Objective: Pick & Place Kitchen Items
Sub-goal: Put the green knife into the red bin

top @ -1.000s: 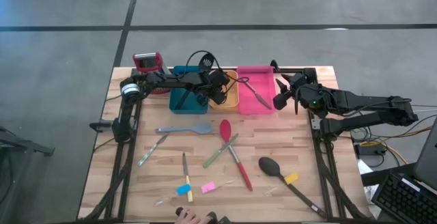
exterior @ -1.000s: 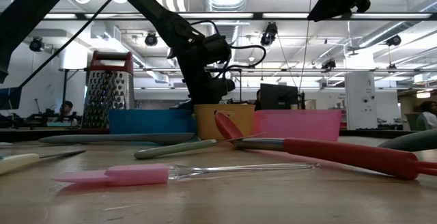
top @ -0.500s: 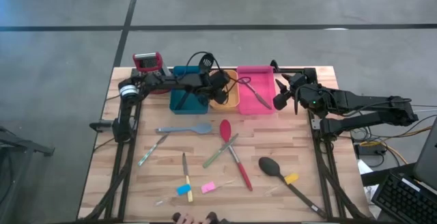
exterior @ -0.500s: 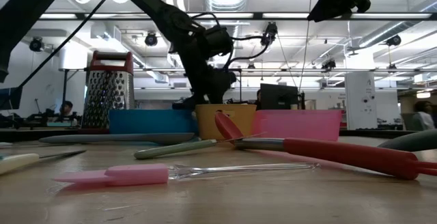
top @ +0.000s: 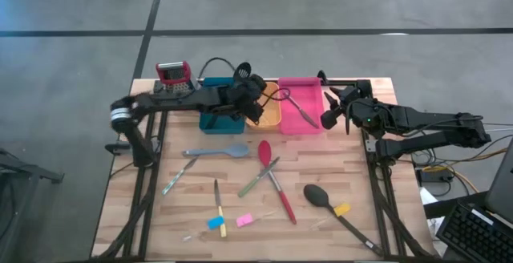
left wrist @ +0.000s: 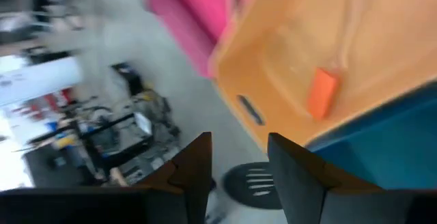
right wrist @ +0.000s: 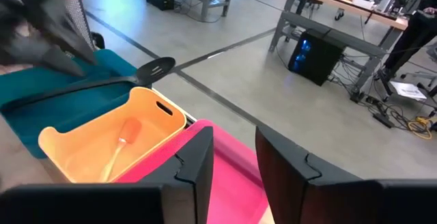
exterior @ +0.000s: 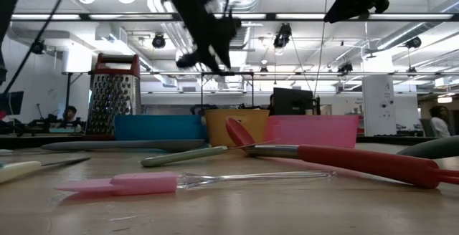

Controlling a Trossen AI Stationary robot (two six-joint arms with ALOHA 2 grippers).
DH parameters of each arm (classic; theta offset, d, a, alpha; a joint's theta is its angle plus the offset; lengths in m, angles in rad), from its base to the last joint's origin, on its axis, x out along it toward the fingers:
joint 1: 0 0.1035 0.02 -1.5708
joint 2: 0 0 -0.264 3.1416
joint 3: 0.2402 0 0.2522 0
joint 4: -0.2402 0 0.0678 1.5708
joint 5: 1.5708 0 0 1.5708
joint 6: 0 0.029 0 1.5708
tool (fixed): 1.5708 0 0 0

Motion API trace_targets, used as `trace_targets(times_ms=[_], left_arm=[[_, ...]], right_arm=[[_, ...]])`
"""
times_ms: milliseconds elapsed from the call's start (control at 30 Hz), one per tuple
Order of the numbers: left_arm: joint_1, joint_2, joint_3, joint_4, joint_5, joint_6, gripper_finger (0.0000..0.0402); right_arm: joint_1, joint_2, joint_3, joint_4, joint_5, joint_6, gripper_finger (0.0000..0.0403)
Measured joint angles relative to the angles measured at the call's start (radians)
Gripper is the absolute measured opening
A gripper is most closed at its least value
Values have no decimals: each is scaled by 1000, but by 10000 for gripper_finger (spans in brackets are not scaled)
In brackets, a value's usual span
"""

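Observation:
My left gripper (top: 255, 93) hangs open and empty above the teal bin (top: 215, 111) and the orange bin (top: 270, 115); its wrist view shows the gap between its fingers (left wrist: 239, 162). A black slotted spatula (right wrist: 156, 67) lies in the teal bin, its head over the far rim. An orange-ended piece (left wrist: 321, 93) lies in the orange bin. A metal tool (top: 301, 111) lies in the pink bin (top: 299, 95). My right gripper (top: 327, 117) waits open beside the pink bin's right side. A grey-blue spoon (top: 216, 151), red spoon (top: 272, 175) and black spoon (top: 325, 200) lie on the table.
A metal box grater (top: 172, 74) with a red top stands at the far left. A green-handled tool (top: 258, 177), a metal tool (top: 179, 175), and small yellow (top: 342, 209), blue (top: 215, 222) and pink (top: 244, 220) pieces lie on the near half of the table.
My left gripper has risen from inside the orange bin, going well up in the low view. The arm's elbow has swung toward the table's left edge. My right arm has kept still.

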Motion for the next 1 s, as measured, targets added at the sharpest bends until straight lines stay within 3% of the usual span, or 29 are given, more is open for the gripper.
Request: trace_targets(times_ms=[333,533,733,1000], left_arm=[[-193,-310,-7,-7,-172,-123,146],[-357,-441,-11,-8,-226,-334,146],[-519,-484,-11,-42,-226,-544,146],[-702,-454,-12,-195,-224,-736,145]], right_arm=[[0,0,0,1,-3,0,71],[0,0,0,2,-9,0,57],[0,0,0,2,-9,0,44],[0,0,0,3,-9,0,39]])
